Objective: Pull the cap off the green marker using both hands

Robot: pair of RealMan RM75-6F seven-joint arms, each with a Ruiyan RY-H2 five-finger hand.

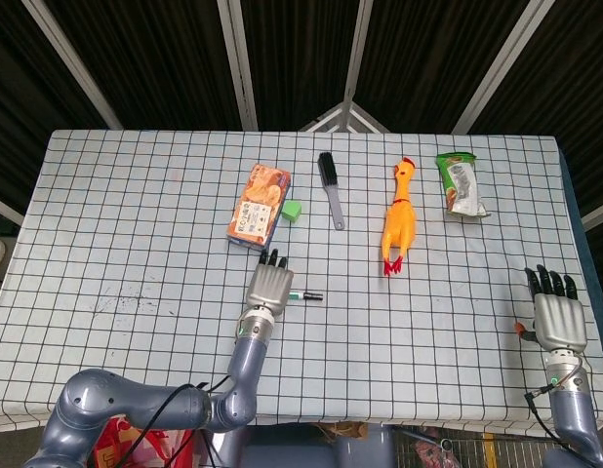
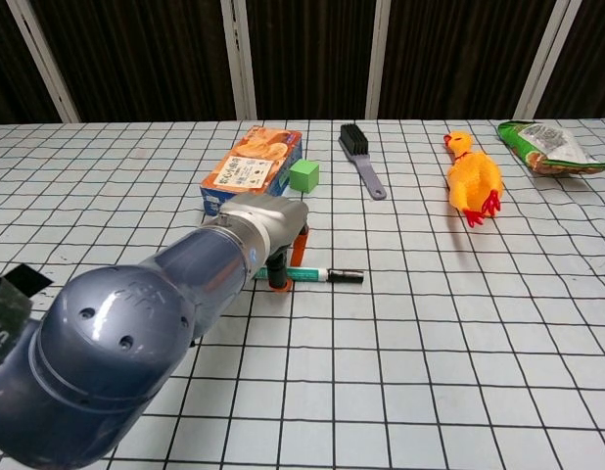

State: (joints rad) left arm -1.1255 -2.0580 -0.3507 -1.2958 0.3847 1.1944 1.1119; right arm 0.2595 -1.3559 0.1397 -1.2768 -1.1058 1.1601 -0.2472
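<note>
Head view only: right robot hand (image 1: 559, 317)

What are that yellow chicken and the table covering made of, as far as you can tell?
The yellow chicken looks like soft rubber or vinyl: smooth, slightly glossy skin, moulded in one piece with red feet and comb. The table covering seems to be a thin cloth or plastic sheet, white with a black printed grid; it lies flat with a matte look, so which of the two is hard to say.
</note>
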